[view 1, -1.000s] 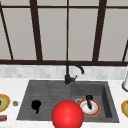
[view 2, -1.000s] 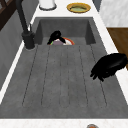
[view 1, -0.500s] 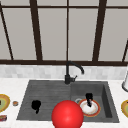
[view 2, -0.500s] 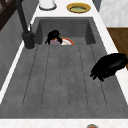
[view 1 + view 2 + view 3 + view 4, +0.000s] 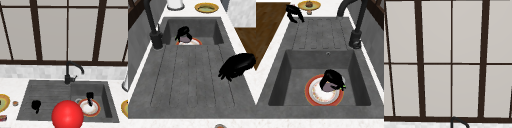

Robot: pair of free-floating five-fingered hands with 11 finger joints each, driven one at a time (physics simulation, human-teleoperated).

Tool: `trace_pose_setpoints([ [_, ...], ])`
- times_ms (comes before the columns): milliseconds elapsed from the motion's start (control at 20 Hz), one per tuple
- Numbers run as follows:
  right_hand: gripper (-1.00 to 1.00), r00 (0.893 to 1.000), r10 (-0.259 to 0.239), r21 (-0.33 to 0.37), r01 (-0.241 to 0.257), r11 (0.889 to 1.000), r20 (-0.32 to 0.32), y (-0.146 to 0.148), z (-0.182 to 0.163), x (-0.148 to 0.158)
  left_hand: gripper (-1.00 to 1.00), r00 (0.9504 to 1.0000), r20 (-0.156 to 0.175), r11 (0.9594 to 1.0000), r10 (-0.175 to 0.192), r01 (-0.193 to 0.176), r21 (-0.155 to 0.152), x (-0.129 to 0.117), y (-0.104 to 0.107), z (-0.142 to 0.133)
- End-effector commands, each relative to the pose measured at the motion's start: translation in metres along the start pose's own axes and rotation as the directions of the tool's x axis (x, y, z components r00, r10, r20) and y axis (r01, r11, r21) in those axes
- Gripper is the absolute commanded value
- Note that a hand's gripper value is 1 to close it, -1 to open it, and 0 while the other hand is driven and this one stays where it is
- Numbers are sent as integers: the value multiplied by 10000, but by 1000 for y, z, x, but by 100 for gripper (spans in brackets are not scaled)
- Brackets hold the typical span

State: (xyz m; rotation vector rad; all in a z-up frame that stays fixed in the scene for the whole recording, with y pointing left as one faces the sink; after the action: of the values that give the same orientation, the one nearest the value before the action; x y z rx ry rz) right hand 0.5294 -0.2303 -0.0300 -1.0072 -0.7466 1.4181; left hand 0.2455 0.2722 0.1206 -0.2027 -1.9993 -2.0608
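Plate [image 5: 318, 96] | in sink basin [image 5: 296, 75] | right hand [image 5: 331, 80] on it

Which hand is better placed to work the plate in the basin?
Right, probably. The right hand hangs directly over the plate in the sink basin, fingers curled at something small and grey. The left hand hovers over the drainboard, away from the plate.

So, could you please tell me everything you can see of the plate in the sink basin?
The plate is round, with a white centre and an orange-red rim, and looks like glazed ceramic. It lies flat on the floor of the sink basin, towards the front wall. The right robot hand is right over it with its fingers curled downwards, seemingly around something small and greyish. Whether the hand touches the plate cannot be told. The front view shows it right of a red ball.
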Motion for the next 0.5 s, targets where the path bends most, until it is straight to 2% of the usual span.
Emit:
trace_pose_setpoints([
  [0,100,9987,-151,-221,141,9997,-477,-19,17,-14,0,10000,0,10000,0,0,0,0,0,0],
  [450,100,9990,-9,-226,-1,9997,-444,-54,57,-37,0,10000,0,10000,0,0,0,0,0,0],
])
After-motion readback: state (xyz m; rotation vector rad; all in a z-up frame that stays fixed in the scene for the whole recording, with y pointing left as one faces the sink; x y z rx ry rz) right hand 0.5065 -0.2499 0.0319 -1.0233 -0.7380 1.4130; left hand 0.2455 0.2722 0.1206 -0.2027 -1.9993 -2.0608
